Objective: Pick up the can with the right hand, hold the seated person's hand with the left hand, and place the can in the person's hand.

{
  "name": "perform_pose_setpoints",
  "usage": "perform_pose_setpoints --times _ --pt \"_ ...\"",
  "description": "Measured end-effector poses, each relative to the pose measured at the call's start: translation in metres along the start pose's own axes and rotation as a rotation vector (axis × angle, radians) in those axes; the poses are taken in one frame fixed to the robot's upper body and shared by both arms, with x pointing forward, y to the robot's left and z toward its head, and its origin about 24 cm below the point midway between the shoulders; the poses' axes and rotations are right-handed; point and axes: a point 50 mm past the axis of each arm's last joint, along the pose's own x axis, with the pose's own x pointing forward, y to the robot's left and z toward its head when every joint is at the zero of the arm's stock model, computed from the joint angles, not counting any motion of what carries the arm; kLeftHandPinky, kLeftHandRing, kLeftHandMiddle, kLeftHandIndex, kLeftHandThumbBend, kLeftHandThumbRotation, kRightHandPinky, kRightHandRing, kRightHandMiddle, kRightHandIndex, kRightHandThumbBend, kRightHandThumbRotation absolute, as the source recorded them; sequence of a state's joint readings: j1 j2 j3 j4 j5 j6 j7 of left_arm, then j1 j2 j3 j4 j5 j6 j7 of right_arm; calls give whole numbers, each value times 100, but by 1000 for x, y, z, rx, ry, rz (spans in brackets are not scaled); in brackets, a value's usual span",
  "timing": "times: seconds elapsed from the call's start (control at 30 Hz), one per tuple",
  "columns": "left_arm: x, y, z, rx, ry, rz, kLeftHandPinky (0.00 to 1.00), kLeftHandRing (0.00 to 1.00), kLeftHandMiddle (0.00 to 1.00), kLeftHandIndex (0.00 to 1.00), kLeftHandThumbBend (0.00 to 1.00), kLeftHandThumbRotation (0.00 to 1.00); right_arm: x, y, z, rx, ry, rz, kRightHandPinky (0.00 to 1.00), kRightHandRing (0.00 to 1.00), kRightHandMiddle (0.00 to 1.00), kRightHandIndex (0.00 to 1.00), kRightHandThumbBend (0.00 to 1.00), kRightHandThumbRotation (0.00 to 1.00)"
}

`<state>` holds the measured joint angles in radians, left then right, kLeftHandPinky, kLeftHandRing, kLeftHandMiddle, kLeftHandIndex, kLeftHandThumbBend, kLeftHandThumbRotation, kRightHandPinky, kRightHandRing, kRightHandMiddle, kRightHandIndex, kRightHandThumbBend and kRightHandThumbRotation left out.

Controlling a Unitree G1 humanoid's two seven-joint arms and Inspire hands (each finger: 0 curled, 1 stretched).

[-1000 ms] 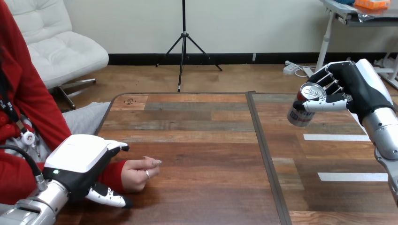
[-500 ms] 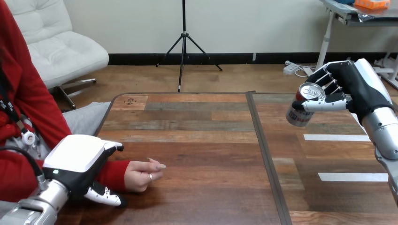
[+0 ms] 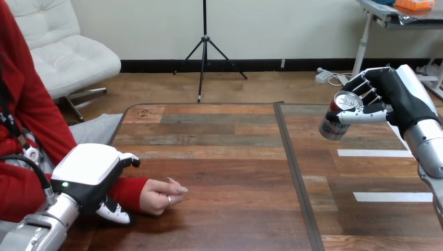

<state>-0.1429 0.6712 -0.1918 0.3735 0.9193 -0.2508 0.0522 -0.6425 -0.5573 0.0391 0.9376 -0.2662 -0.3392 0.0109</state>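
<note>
Can [image 3: 334, 125] gripped in right hand [image 3: 397, 97] fingers above worktop [image 3: 235, 157]; left hand [image 3: 86, 175] still open round person's wrist [image 3: 128, 188]. Next, prob: carry can to person's hand [image 3: 159, 194], w/ palm opened.

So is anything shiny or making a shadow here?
Head view: the can, held up in the right hand, glints on its silver top; the person's hand casts a soft shadow on the table.

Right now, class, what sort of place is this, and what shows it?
Probably a robot handover test station: the right hand holds a can above the wooden table, white tape strips mark it, and the left hand reaches around the seated person's wrist.
</note>
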Motion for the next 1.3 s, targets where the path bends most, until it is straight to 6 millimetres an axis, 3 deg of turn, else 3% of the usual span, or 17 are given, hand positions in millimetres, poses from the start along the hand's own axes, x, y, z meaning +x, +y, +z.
perform_pose_setpoints --times 0.43,1.3 --pt "4 1 0 -27 -10 -1 40 48 53 54 90 1 0 -1 0 3 -2 -4 34 39 45 47 75 0" --pt "8 1 -1 -55 -22 -23 35 41 45 47 86 0 1 -3 3 21 -15 -15 34 39 45 47 75 0"
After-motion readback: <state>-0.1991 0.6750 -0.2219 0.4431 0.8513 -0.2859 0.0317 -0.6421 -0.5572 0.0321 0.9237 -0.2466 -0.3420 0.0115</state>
